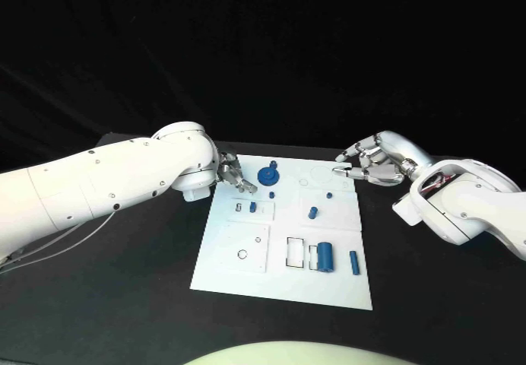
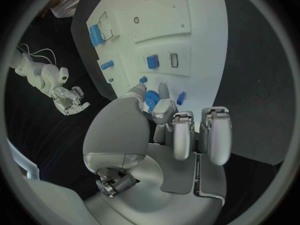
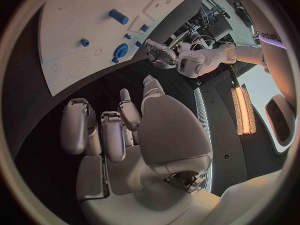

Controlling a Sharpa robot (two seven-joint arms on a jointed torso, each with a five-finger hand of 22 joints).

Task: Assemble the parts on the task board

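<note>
The white task board (image 1: 247, 258) lies in the middle of the table. At its far end stands a blue round part (image 1: 268, 179). My left hand (image 1: 233, 173) hovers just beside it, fingers drawn together and holding nothing; in the left wrist view the round part (image 2: 152, 99) shows between the thumb and a fingertip (image 2: 164, 92). My right hand (image 1: 371, 163) hangs off the board's far right corner, fingers loosely apart and empty. A blue cylinder (image 1: 325, 255) and a blue bar (image 1: 354, 262) lie near the board's near end. Small blue pieces (image 1: 312, 212) sit mid-board.
Black table surrounds the board on every side. In the right wrist view the board (image 3: 81, 25) carries the round part (image 3: 120, 50), with my left hand (image 3: 159, 55) a little apart from it. A rectangular recess (image 1: 296, 252) is beside the cylinder.
</note>
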